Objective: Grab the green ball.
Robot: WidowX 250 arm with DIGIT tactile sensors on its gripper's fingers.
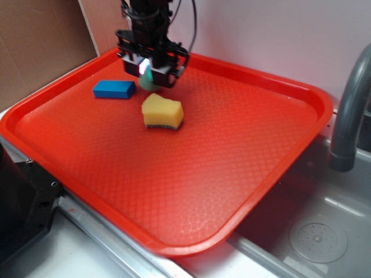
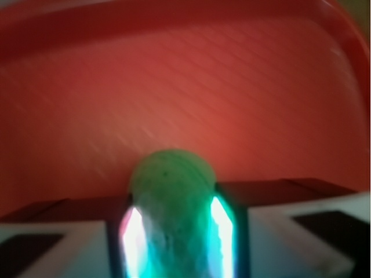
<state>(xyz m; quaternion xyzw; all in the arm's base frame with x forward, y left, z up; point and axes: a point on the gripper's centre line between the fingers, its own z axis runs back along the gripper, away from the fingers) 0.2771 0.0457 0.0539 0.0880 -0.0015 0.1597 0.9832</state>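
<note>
The green ball (image 2: 173, 191) fills the gap between my two fingers in the wrist view, squeezed from both sides, with its rounded top bulging out ahead of the tips. My gripper (image 2: 174, 229) is shut on it, and the glowing pads (image 2: 134, 240) press its sides. From the exterior camera, the gripper (image 1: 149, 70) hangs over the far left part of the red tray (image 1: 191, 174). Only a sliver of the green ball (image 1: 149, 80) shows beneath the fingers there. The wrist view is blurred.
A blue rectangular block (image 1: 113, 88) lies just left of the gripper. A yellow sponge (image 1: 162, 111) sits just in front of it. A grey faucet pipe (image 1: 346, 110) and a sink drain (image 1: 317, 237) are to the right of the tray. The tray's raised rim (image 2: 174, 17) runs close behind.
</note>
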